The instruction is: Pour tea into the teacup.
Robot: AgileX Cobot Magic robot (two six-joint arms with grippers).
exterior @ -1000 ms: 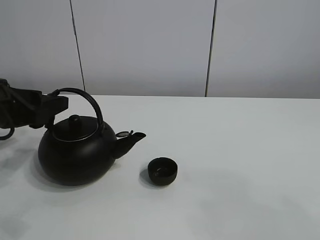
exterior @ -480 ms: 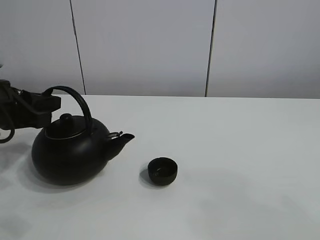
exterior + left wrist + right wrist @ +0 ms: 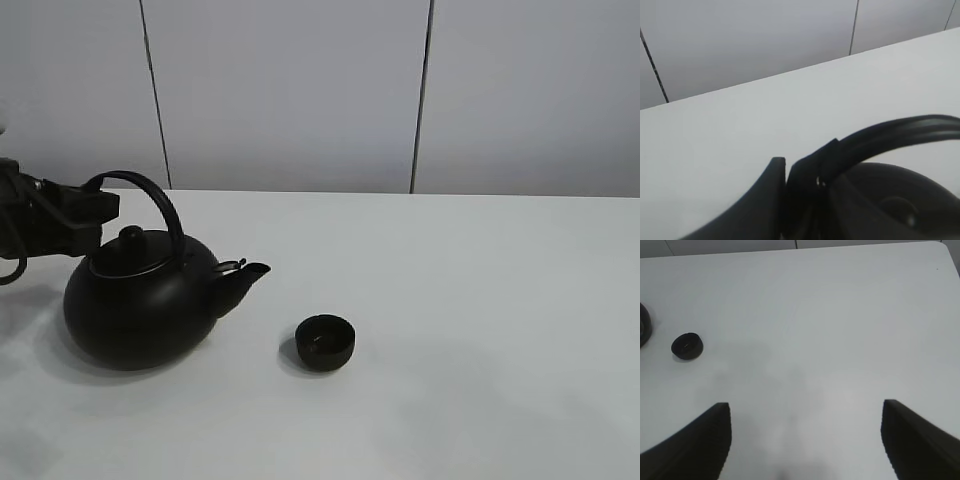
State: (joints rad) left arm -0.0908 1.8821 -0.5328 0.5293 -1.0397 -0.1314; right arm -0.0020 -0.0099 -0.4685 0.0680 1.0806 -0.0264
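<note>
Black kettle point(image 3: 135, 310) sits upright on the table point(image 3: 480, 300), left gripper point(image 3: 88, 212) clamped on its handle point(image 3: 160, 192), right gripper point(image 3: 805, 440) spread; teacup point(image 3: 326, 342) waits near the spout, no pouring yet: lift and tilt remain.

Plain lab-like test room, wide white table point(image 3: 480, 300), smooth grey wall panels point(image 3: 290, 90) behind it, thin dark vertical seams point(image 3: 421, 100) between the panels, even flat lighting.

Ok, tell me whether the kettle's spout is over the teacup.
No, bare table shows between the kettle's spout and the teacup in the high view.
</note>
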